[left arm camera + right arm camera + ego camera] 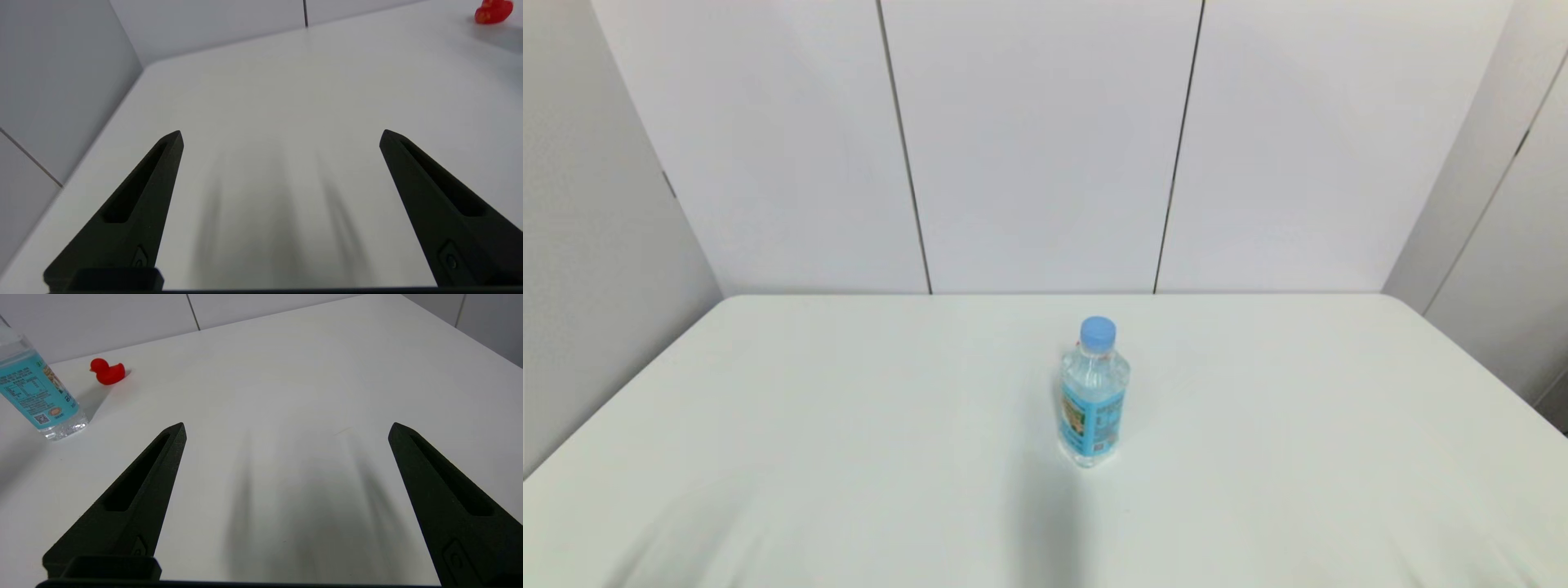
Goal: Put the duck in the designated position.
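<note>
The duck (108,371) is a tiny glossy red toy standing on the white table just beyond the clear bottle (36,392) in the right wrist view. The left wrist view catches the duck (492,10) far off at the picture's corner. In the head view the bottle (1094,394) stands upright near the table's middle and the duck is hidden behind it. My right gripper (286,428) is open over bare table, well short of the duck. My left gripper (282,136) is also open and empty, near the table's left side. Neither arm shows in the head view.
The white table (849,425) ends at a grey panelled wall (1045,147) at the back and on the left. The table's left edge (102,134) runs close to my left gripper.
</note>
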`<act>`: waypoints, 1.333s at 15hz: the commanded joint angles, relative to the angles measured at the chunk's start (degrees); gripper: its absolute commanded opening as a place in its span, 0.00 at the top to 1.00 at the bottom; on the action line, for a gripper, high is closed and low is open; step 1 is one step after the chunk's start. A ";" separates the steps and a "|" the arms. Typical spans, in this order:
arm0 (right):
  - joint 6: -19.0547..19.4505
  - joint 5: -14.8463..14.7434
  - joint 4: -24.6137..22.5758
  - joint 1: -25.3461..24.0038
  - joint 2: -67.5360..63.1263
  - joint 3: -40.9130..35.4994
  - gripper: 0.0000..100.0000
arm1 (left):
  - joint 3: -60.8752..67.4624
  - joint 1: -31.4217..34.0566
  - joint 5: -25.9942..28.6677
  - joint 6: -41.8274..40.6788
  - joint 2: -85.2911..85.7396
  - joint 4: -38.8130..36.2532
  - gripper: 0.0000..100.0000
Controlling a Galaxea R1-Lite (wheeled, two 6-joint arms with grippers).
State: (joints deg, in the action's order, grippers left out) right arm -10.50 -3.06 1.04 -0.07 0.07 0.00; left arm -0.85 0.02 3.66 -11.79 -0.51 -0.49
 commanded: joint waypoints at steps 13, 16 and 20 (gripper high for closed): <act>-0.05 -0.02 0.02 -0.01 -0.07 0.00 0.00 | 0.85 0.06 -3.57 12.40 0.51 0.14 0.00; 0.13 0.07 -0.07 -0.01 -0.07 0.00 0.00 | 0.85 0.06 -3.57 12.40 0.51 0.14 0.00; 0.30 0.25 0.02 -0.01 -0.07 0.00 0.00 | 0.85 0.06 -3.57 12.40 0.51 0.14 0.00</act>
State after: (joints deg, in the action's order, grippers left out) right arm -10.02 -2.80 1.04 -0.07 0.07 0.00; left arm 0.00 0.07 0.07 0.60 0.21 -0.33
